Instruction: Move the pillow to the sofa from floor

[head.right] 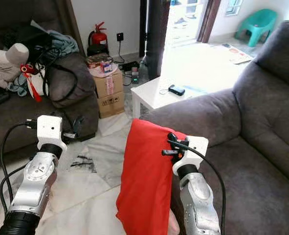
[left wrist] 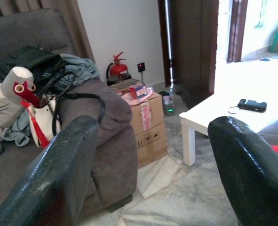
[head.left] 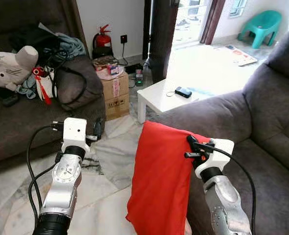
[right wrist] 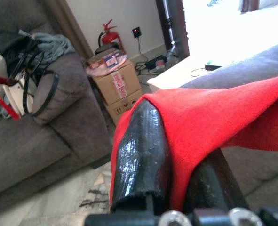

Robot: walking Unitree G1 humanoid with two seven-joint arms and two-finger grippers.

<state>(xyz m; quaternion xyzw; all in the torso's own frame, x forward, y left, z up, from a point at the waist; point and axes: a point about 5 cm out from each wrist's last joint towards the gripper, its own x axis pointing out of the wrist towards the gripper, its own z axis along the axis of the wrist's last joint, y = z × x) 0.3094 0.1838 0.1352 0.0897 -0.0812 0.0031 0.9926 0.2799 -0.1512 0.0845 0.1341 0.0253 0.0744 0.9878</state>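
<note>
Pinched at its top edge by the right gripper point(head.left: 192, 147), the soft, limp red fabric pillow point(head.left: 159, 181) hangs below it beside the grey upholstered sofa point(head.left: 261, 127), likely light and floppy, while the left gripper point(head.left: 96, 131) is spread empty.

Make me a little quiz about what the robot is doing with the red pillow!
1. True or false: the right gripper is shut on the red pillow.
2. Where does the pillow hang? A) beside the grey sofa's arm B) on the white table C) on the cardboard box
3. Fill in: the left gripper is ____ and holds nothing.

Key: 1 true; 2 A; 3 open.
</note>
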